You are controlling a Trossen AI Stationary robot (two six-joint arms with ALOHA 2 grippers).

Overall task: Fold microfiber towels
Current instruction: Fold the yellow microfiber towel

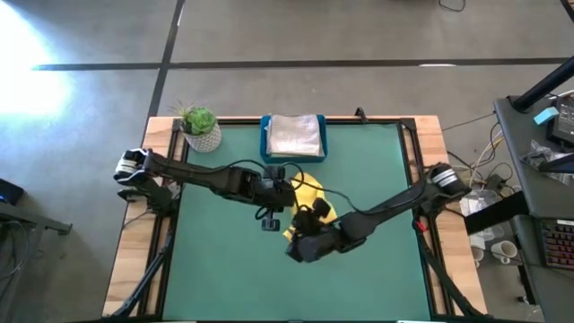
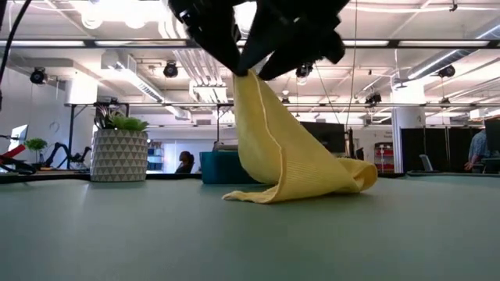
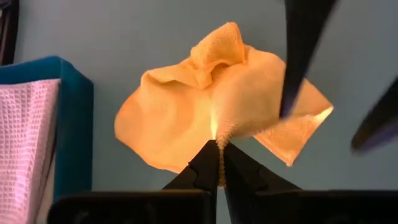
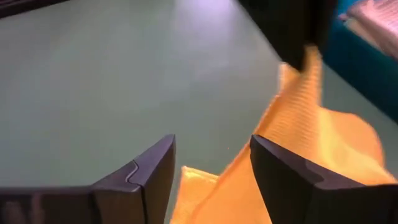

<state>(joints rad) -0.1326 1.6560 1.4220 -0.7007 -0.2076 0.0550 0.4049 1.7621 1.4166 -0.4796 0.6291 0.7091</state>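
Table (image 1: 233, 278): a green mat is framed by a dark rail, with light wooden edges showing at both sides; the far edge is seen at the top of the high view.
Potted plant (image 1: 199, 126): stood at the far left corner of the mat; a white patterned pot is seen in the low view.
Blue tray (image 1: 266, 144): set at the far edge near the middle, just beside the plant; a folded pale cloth (image 1: 294, 135) is laid in it.
Yellow towel (image 2: 312, 168): its lower part is rested on the mat near the centre; one corner is raised above the surface.
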